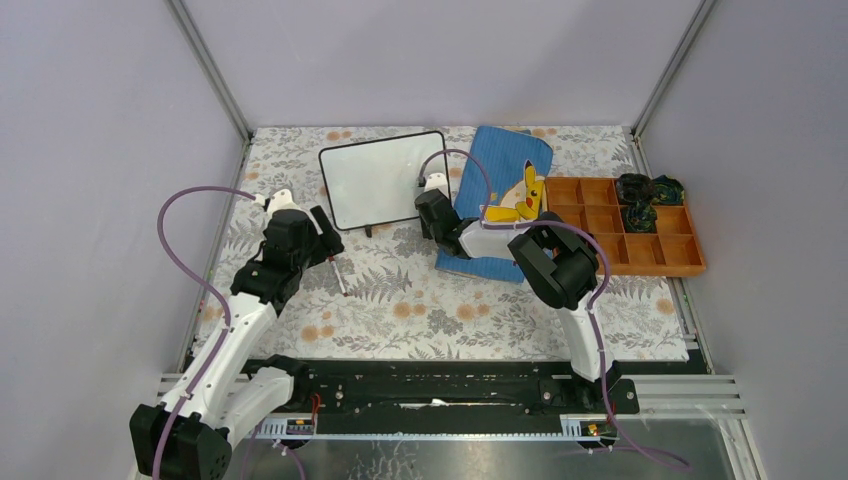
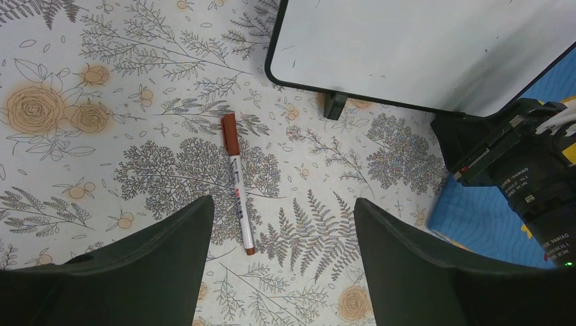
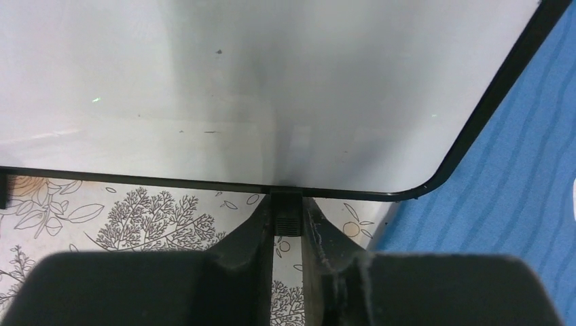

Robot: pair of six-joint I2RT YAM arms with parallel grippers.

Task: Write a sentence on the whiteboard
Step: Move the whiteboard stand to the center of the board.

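The step in hand seemed twofold: steady the board and fetch the pen. The right gripper (image 3: 286, 227) stood nearly closed about the small black foot (image 3: 286, 216) under the lower edge of the whiteboard (image 3: 272, 88), its fingers appearing to touch the foot on both sides. The board's white face rose straight ahead of and above the fingertips, and the blue pouch (image 3: 516, 197) lay off to their right. That pinch was best kept low and square, without twisting, or the board would likely tip or skid on the floral cloth (image 3: 136, 210). The left gripper (image 2: 282, 210) hung wide open with nothing in it. The marker (image 2: 238, 183) lay flat on the cloth below and ahead of it, nearer the left finger than the right, its brown end pointing away toward the board, which stood ahead and to the right. A good pick-up would mean sliding a little leftward until the barrel sat midway between the fingers, then descending straight and closing across the white barrel rather than on the tapered end (the brown cap looked to be on, so it would probably have to come off before any writing).
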